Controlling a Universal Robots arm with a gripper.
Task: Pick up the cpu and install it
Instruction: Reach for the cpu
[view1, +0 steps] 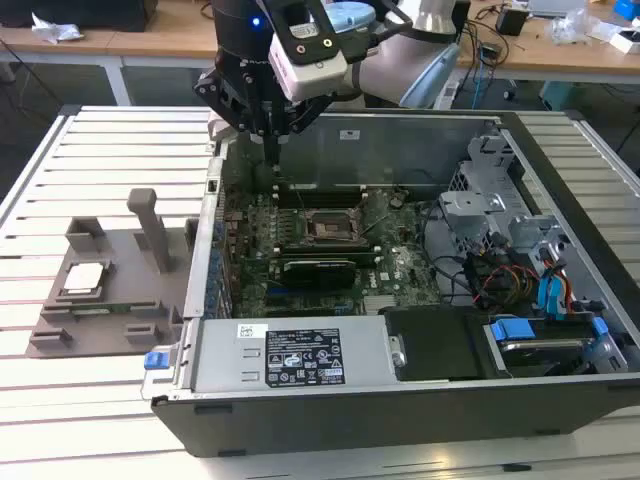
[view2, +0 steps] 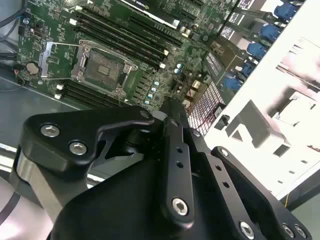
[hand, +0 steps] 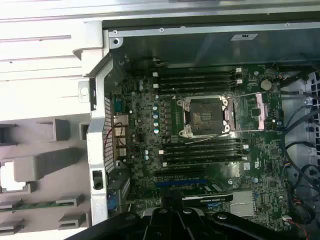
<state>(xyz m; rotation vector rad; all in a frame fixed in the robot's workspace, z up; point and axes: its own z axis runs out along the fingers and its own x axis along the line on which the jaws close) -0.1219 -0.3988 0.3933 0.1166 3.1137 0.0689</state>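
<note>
Silvery cpu (view1: 83, 278) — probably light, stiff, fragile, best pinched by its edges — sits well apart from the closed, empty gripper (view1: 273, 158).

Cpu (view1: 83, 277) on fixture (view1: 122, 257), at exterior view's left of case (view1: 400, 422)

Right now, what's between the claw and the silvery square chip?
In the exterior view, the computer case's grey metal wall and a grey upright post separate black claw from silvery square chip.
</note>
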